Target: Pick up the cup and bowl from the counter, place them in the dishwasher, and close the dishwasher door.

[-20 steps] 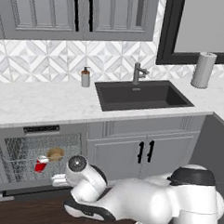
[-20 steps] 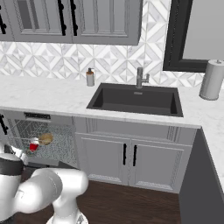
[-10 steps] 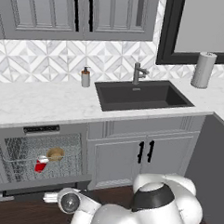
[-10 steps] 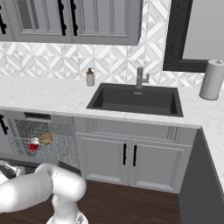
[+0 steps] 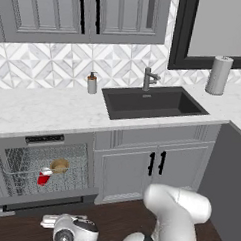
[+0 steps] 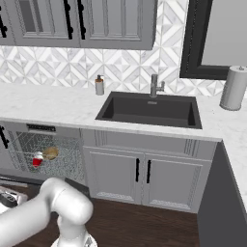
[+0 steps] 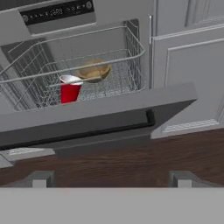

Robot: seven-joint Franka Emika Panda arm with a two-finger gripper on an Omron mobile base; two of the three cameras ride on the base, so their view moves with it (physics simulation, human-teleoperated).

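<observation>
The dishwasher (image 5: 44, 138) stands open under the counter (image 5: 43, 113). In its wire rack, the red cup (image 5: 43, 177) sits beside the brown bowl (image 5: 59, 165). Both also show in the right base view, the cup (image 6: 37, 159) left of the bowl (image 6: 50, 153). The dishwasher door (image 7: 96, 109) hangs partly lowered, its black handle (image 7: 78, 127) facing me. My gripper (image 7: 111, 179) is over the wood floor, in front of the door, open and holding nothing. The hand view looks slightly down at the cup (image 7: 70, 89) and bowl (image 7: 93, 71). The gripper (image 5: 48, 220) sits near the door.
A grey soap bottle (image 5: 92, 84) stands on the counter left of the dark sink (image 5: 151, 104) and its faucet (image 5: 148, 79). A paper towel roll (image 5: 218, 75) is at the far right. Grey cabinet doors (image 5: 135, 171) flank the dishwasher on the right.
The arm has swung down from in front of the rack. The gripper stayed open. Cup and bowl have not moved.
</observation>
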